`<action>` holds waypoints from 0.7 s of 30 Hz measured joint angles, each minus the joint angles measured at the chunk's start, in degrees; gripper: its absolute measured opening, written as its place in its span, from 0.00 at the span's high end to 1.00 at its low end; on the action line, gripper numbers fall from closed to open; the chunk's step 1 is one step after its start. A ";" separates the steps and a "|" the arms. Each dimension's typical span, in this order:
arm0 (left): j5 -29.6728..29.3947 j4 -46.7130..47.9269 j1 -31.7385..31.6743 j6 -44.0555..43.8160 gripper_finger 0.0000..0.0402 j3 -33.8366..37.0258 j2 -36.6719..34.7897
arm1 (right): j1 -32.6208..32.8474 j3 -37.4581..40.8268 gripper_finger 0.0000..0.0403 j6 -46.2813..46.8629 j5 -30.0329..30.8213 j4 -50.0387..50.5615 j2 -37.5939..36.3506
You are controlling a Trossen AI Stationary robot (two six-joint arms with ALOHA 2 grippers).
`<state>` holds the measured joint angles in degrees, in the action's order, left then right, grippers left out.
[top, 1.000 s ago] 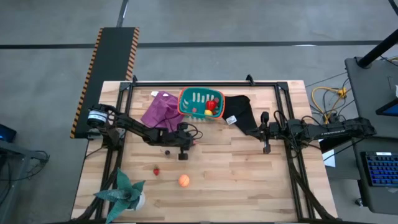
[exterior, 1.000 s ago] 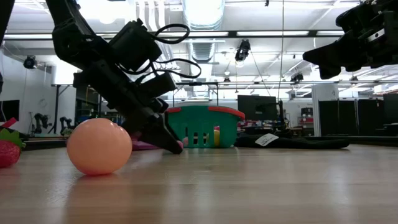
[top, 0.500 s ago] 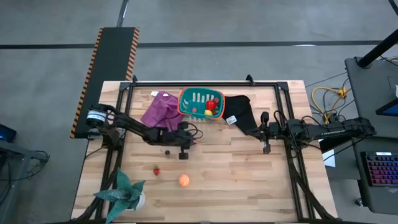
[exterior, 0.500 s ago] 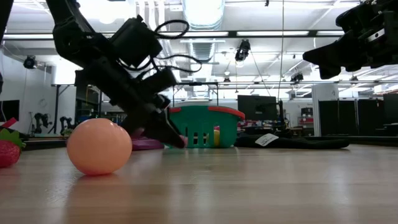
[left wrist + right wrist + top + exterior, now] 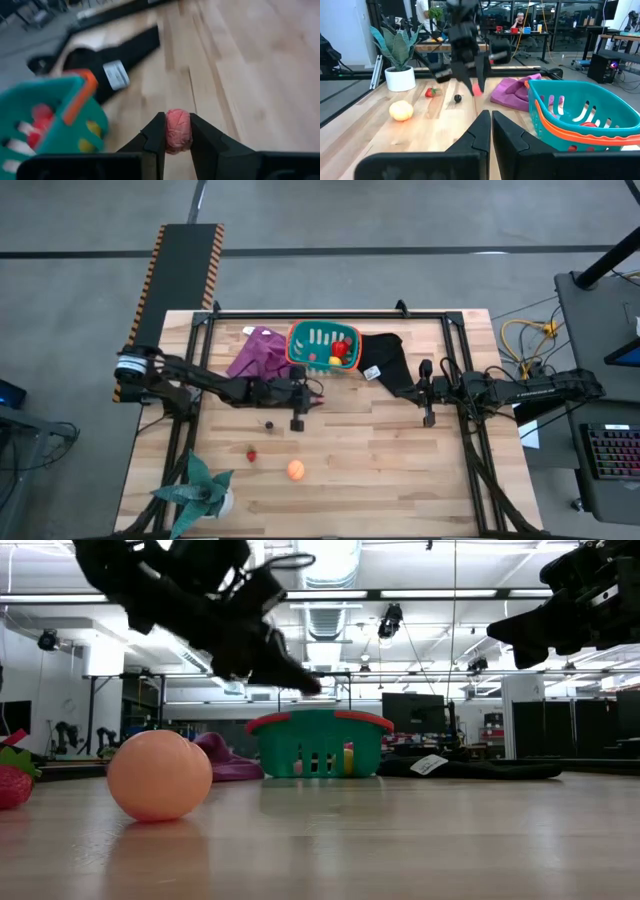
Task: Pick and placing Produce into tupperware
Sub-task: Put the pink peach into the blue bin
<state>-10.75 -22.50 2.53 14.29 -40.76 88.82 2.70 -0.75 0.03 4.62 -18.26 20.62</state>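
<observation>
The teal tupperware [image 5: 318, 340] with its orange rim stands on its bottom at the table's far middle, with a red piece [image 5: 341, 349] and a yellow piece [image 5: 336, 361] inside. My left gripper [image 5: 314, 394] hangs in the air just near of it, shut on a small pink piece [image 5: 178, 131]. An orange-peach ball [image 5: 296, 470], a small red strawberry-like piece [image 5: 251, 453] and a dark piece [image 5: 268, 423] lie on the wood. My right gripper [image 5: 489, 125] waits shut above the table's right side. My left gripper pinches the pink piece [image 5: 178, 131] between its two fingertips [image 5: 156, 135], one on each side. The fingers slant downward toward the table's right [image 5: 305, 683]. The piece is lifted clear of the table, higher than the tupperware's rim [image 5: 318, 720].
A purple cloth [image 5: 258, 355] lies left of the tupperware and a black cloth with a white tag [image 5: 385, 360] right of it. A green spiky plant in a white pot [image 5: 200, 490] stands at the near left corner. Bare wood stretches across the near middle and right.
My left gripper has risen from the table top to above the tupperware's rim, carrying the pink piece clear of the wood, and has moved a little toward the far edge and the tupperware. It has stayed shut on the piece.
</observation>
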 joint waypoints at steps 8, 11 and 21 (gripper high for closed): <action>0.02 0.16 -2.34 6.22 0.88 -5.77 -1.82 | 0.00 0.00 0.98 0.00 -0.02 0.04 0.07; 0.03 0.37 -3.99 7.37 0.88 -7.89 -1.67 | 0.00 0.00 0.98 0.00 -0.02 0.10 0.15; 0.08 2.56 -12.60 3.36 0.88 -11.07 -1.00 | 0.00 0.00 0.98 0.00 -0.02 0.27 0.15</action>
<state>-10.68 -19.94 -10.07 17.65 -51.83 87.82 2.70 -0.75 0.03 4.60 -17.99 20.78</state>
